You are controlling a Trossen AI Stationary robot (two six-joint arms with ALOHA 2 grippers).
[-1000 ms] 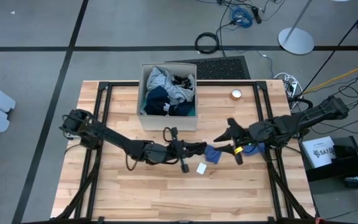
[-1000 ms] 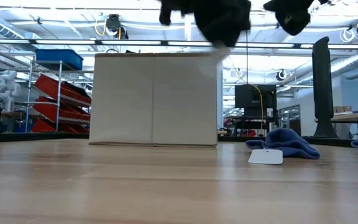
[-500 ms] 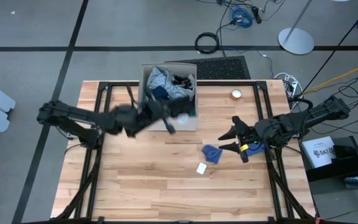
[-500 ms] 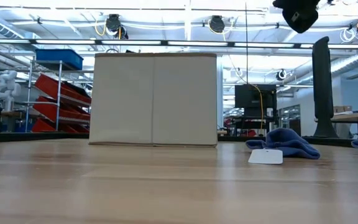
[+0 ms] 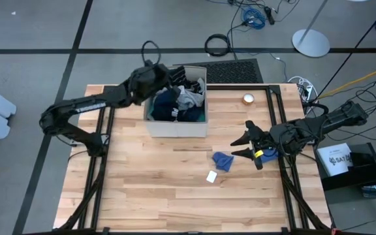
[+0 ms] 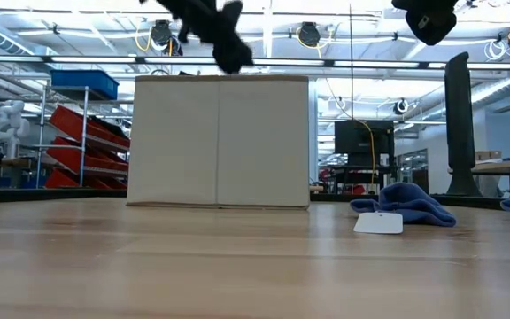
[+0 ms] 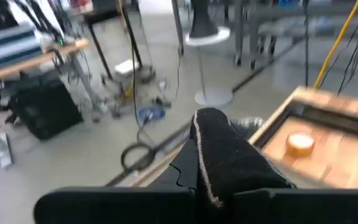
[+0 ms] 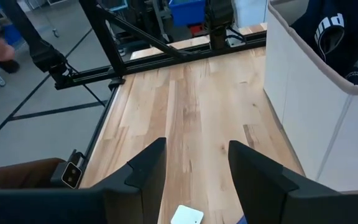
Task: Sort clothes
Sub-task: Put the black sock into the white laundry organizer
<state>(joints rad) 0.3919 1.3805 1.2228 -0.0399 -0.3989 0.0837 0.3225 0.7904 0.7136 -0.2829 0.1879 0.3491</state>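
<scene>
While the left gripper (image 5: 163,74) clamps a dark garment (image 7: 229,158) above the box (image 5: 177,124), the right gripper (image 5: 243,147) gapes over the wooden table (image 5: 155,189)

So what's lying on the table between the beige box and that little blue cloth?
Nothing: in the high view, only bare wood separates the box from the blue cloth.

Pale wood table (image 5: 149,189), soft cloth clothes (image 5: 178,104)

On a white box (image 5: 336,158) beside the table's right edge I can read only the letters "SAT"; the remaining print there is too small.
</scene>
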